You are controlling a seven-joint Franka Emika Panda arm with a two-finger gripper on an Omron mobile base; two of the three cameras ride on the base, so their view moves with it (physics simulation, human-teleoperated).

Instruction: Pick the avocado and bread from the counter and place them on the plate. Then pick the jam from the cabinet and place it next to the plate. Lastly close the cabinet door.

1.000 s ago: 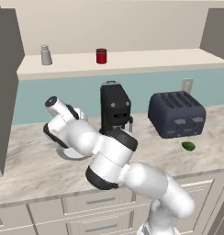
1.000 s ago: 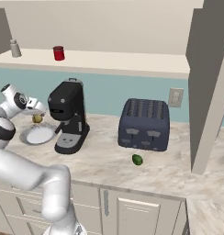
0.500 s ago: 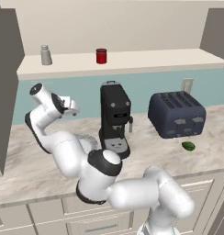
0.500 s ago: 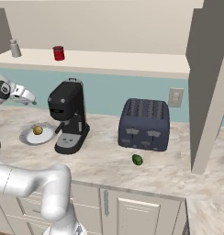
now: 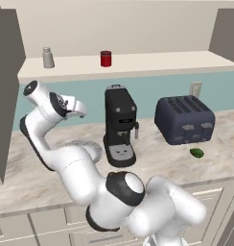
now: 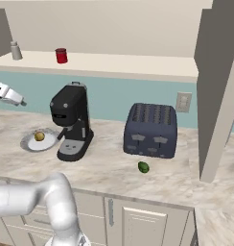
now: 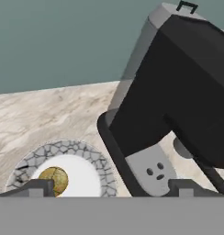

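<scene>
The golden-brown bread (image 6: 39, 136) lies on the white plate (image 6: 28, 144) with its grey speckled rim, left of the black coffee machine (image 6: 71, 122). My gripper (image 6: 18, 99) hangs open and empty above and to the left of the plate. In the hand view the bread (image 7: 55, 179) and the plate (image 7: 93, 156) sit just over the left fingertip (image 7: 38, 186). The green avocado (image 6: 143, 166) rests on the counter (image 6: 104, 175) in front of the toaster. On the open cabinet shelf (image 5: 138, 62) stands the red jam (image 5: 106, 58).
A dark blue toaster (image 5: 184, 120) stands right of the coffee machine (image 5: 120, 127). A grey-white shaker (image 5: 48, 57) shares the shelf with the jam. Open cabinet doors hang at the left (image 5: 5, 91) and at the right (image 6: 217, 81). Pale drawers run below the counter.
My gripper has opened and left the bread on the plate. It has since risen and swung away to the left of the plate.
</scene>
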